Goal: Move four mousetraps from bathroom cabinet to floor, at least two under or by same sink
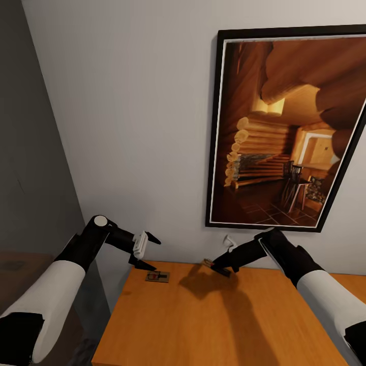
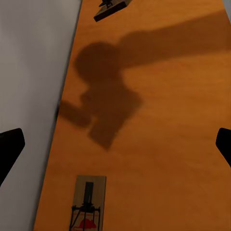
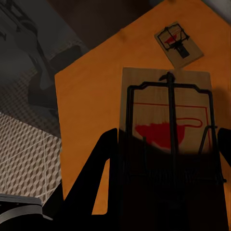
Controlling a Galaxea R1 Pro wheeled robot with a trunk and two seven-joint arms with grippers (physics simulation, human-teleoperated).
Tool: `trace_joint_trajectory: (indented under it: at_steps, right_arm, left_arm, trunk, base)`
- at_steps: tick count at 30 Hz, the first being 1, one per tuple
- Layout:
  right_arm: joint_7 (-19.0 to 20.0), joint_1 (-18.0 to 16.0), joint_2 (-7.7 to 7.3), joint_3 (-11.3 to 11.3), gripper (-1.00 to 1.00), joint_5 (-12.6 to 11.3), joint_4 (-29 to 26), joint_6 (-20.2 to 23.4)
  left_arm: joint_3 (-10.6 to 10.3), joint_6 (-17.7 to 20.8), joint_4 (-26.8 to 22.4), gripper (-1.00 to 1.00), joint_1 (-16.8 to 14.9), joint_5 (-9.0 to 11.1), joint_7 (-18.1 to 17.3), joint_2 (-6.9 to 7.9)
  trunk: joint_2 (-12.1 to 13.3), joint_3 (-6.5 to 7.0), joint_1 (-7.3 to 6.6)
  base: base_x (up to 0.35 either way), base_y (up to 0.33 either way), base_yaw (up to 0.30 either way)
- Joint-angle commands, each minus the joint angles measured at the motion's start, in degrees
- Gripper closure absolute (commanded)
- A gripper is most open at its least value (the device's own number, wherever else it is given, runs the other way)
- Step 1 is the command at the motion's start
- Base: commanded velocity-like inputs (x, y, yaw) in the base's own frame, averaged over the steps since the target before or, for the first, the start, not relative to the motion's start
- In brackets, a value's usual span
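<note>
The orange-brown cabinet (image 1: 229, 325) has its flat top against the wall. One mousetrap (image 1: 157, 277) lies flat near the top's back left corner, and is also seen in the left wrist view (image 2: 88, 204) and the right wrist view (image 3: 178, 42). My left gripper (image 1: 155, 255) hangs open just above it, fingers (image 2: 9, 149) wide apart. My right gripper (image 1: 217, 267) is shut on a second mousetrap (image 3: 166, 110), held a little above the top near the wall. Its shadow falls on the wood. That held trap shows far off in the left wrist view (image 2: 111, 8).
A large black-framed picture (image 1: 284, 127) of a log interior hangs on the white wall above the cabinet. A small white fitting (image 1: 229, 239) is part of my right gripper. Cube-pattern floor tiles (image 3: 24, 159) lie beyond the cabinet's left end.
</note>
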Motion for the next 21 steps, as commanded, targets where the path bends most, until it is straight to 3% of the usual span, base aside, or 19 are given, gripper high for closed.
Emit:
trace_joint_trajectory:
  at_steps: [1,21]
  right_arm:
    - [0.20,-0.03,-0.02,0.08,1.00,0.86,-0.09,0.75]
    - [0.11,0.01,0.61,-0.15,1.00,0.82,0.33,0.86]
  left_arm:
    - [-0.11,-0.32,-0.04,-1.00,-0.02,-0.08,-0.04,0.03]
    - [-0.11,-0.32,-0.04,-1.00,-0.02,-0.08,-0.04,-0.19]
  trunk:
    - [-0.05,-0.03,0.02]
    - [-0.05,-0.03,0.02]
  base:
    - [0.000,0.000,0.000]
    - [0.000,0.000,0.000]
